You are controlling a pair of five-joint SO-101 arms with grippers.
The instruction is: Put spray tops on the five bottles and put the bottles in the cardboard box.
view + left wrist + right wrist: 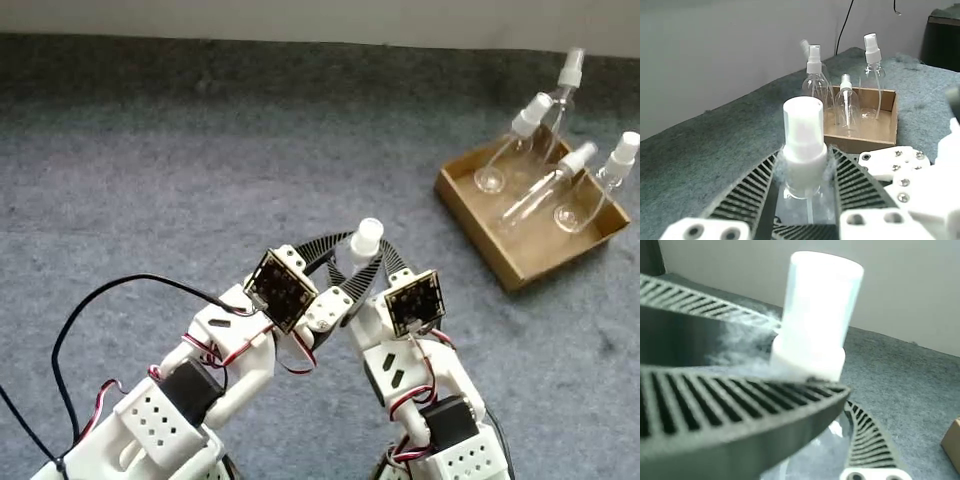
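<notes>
While four bottles [527, 195] stand in the cardboard box [470, 215] at the table's [150, 150] far right, left gripper [805, 160] and right gripper [810, 360] clamp the fifth bottle [800, 205] above the table, apparently seating its spray top [802, 130].

I see four spray-topped bottles [527, 197] leaning in the cardboard box [478, 235]; the fifth bottle [801, 197], also topped, is upright, well apart.

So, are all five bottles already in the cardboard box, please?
No, the cardboard box holds four; the fifth bottle sits between both arms' fingers.
</notes>
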